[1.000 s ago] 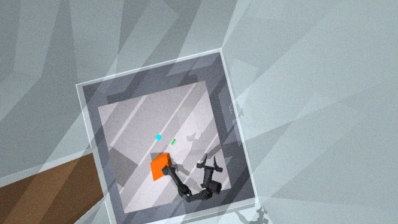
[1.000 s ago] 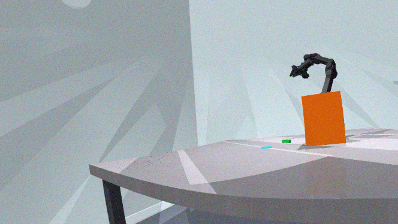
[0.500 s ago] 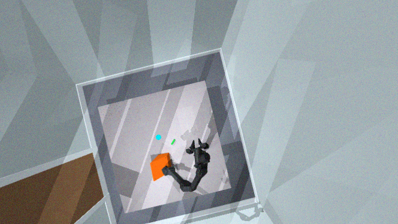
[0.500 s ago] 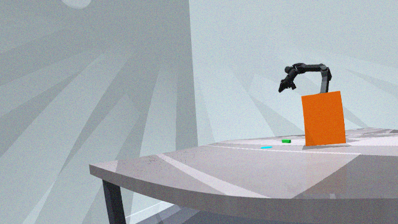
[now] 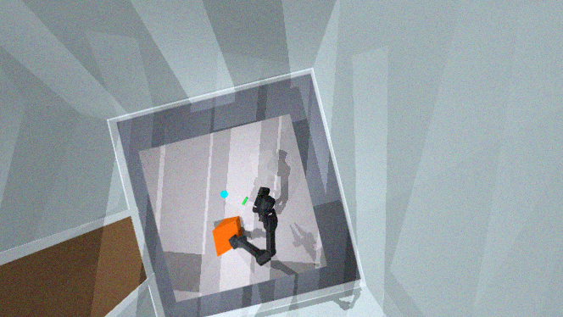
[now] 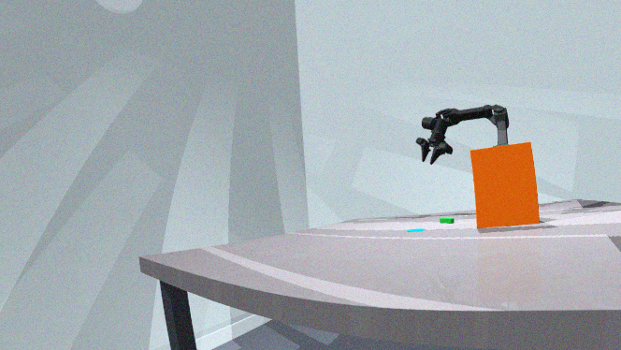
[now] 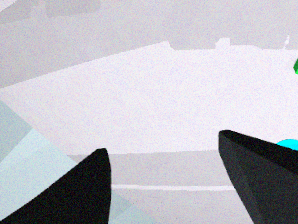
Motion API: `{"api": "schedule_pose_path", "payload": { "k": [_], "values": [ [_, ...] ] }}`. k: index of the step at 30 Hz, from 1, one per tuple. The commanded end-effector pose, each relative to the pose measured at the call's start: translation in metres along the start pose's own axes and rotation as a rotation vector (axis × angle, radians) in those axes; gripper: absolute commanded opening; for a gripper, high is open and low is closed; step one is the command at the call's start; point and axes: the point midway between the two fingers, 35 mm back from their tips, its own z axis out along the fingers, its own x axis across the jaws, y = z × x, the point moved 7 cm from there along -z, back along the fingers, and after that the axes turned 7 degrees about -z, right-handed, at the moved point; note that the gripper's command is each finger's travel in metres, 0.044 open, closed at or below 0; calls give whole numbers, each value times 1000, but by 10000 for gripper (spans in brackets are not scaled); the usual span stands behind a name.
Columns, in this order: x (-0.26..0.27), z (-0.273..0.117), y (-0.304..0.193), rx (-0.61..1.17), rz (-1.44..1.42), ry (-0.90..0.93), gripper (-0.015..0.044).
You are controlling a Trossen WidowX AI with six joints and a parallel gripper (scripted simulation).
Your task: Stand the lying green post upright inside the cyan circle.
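The green post [image 5: 245, 201] [image 6: 446, 220] lies on its side on the table; only its end shows at the right edge of the wrist view [image 7: 296, 67]. The flat cyan circle [image 5: 224, 194] [image 6: 415, 230] is a short way left of the post in the top and exterior views, with nothing on it. Part of the circle shows at the right of the wrist view [image 7: 288, 144], behind a finger. My gripper [image 6: 427, 162] [image 7: 164, 149] is partly open and empty. It points downward, high above the table and clear of the post. In the top view its fingertips are hard to make out.
A tall orange block [image 5: 226, 237] [image 6: 506, 187] stands on the table, near the circle and post, with the arm's base at its top. The arm [image 5: 271, 237] [image 6: 472, 113] bends out from it. The table's edge [image 6: 327, 299] runs along the near side in the exterior view.
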Motion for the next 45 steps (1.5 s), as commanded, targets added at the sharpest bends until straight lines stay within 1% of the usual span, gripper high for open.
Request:
{"api": "schedule_pose_path", "payload": {
  "k": [1,12,23,32,42,45],
  "values": [
    [-15,27,-24,-13,-195,-107,233],
    [-68,77,-81,-20,-741,-348,233],
    [-130,105,-118,0,-1278,-563,233],
    [-131,107,-118,1,-1287,-566,233],
    [-170,196,-88,2,-1286,-565,233],
    [-178,207,-81,-5,-1288,-567,233]
  ]
}}
